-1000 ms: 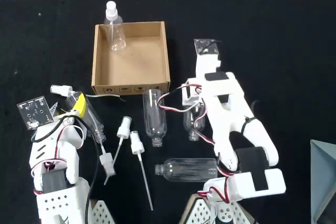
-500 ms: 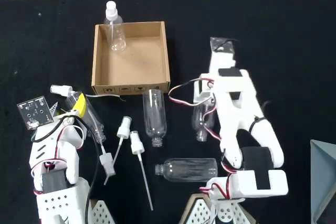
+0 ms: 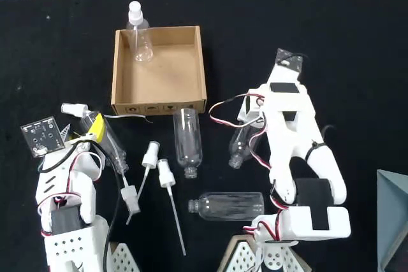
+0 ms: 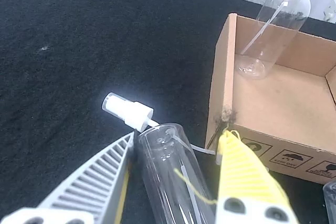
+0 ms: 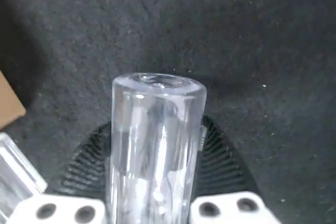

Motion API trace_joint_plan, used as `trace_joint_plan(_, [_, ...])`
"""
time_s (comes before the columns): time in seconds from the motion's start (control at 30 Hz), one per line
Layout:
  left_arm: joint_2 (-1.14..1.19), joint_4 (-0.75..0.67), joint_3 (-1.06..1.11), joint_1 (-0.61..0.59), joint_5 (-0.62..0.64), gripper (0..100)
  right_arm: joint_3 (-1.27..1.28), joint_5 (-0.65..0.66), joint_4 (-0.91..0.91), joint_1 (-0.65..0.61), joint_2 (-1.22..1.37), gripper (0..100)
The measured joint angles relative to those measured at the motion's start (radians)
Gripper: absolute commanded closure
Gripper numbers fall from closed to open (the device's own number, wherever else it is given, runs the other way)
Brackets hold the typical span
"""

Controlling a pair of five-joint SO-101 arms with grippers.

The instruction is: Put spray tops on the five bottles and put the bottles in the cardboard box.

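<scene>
Bottle (image 5: 157, 145), uncapped, clamped in right gripper (image 5: 157, 129), 4 o'clock of cardboard box (image 3: 115, 68), neck toward loose spray tops (image 3: 167, 179), likely for capping. Left gripper (image 4: 176, 142) part open over capped bottle (image 4: 168, 182), 7 o'clock of box, likely boxing next.

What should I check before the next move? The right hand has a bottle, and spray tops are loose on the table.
1. Right hand grip on right-held bottle: ok, fingers flank it.
2. Left hand grip on left-hand bottle: not ok, fingers stand open.
3. Top on right-held bottle: not ok, neck looks bare in the high view.
4. Top on left-hand bottle: cannot tell; a near spray top lies on the table by its far end.
5. Loose spray tops available: ok, three lie between the arms.
6. Room in cardboard box: ok, one capped bottle inside.
</scene>
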Motion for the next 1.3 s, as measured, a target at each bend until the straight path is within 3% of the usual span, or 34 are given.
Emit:
trace_joint_plan(0.23, [0.000, 0.000, 0.000, 0.000, 0.000, 77, 0.000, -0.155, 0.009, 0.064, 0.000, 98.7])
trace_joint_plan(0.73, [0.000, 0.000, 0.000, 0.000, 0.000, 77, 0.000, -0.511, 0.028, 0.063, 0.000, 98.7])
trace_joint_plan(1.1, [0.000, 0.000, 0.000, 0.000, 0.000, 77, 0.000, -0.532, 0.080, 0.035, 0.000, 98.7])
trace_joint_plan(1.3, [0.000, 0.000, 0.000, 0.000, 0.000, 77, -0.029, -0.450, 0.207, 0.032, 0.000, 98.3])
